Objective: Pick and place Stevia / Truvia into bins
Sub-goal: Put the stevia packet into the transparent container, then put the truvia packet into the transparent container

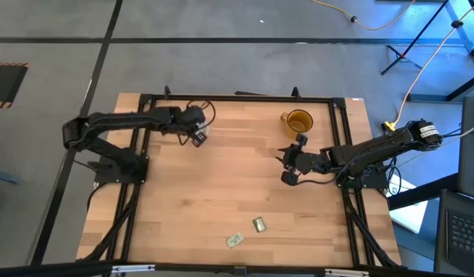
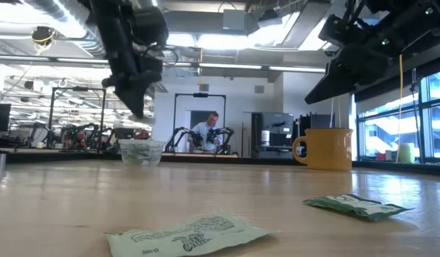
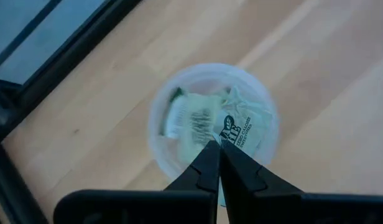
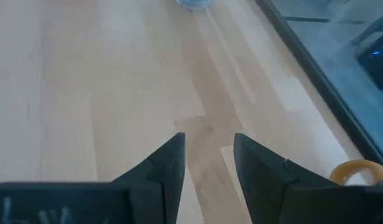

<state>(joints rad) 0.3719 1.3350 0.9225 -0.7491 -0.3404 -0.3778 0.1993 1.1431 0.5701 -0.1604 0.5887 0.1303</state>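
The clear plastic cup (image 1: pixel 200 138) stands on its base near the table's far left and holds several green-and-white sachets (image 3: pixel 210 121). My left gripper (image 3: pixel 217 146) hangs just above its mouth, fingers shut on a green-and-white sachet; the low view shows it (image 2: pixel 139 108) clear of the cup (image 2: pixel 141 152). The amber mug (image 1: pixel 299 121) stands far right. My right gripper (image 4: pixel 209 142) is open, hovering over bare wood just nearer than the mug (image 2: pixel 327 148). Two sachets (image 1: pixel 258 224) (image 1: pixel 235 240) lie flat near the table's near edge.
A black frame (image 1: pixel 237 98) runs along the table's far edge and down both sides, inside the arm bases. Bare wood lies between the cups and the two loose sachets (image 2: pixel 191 235) (image 2: pixel 356 205). A person sits in the room far behind the table.
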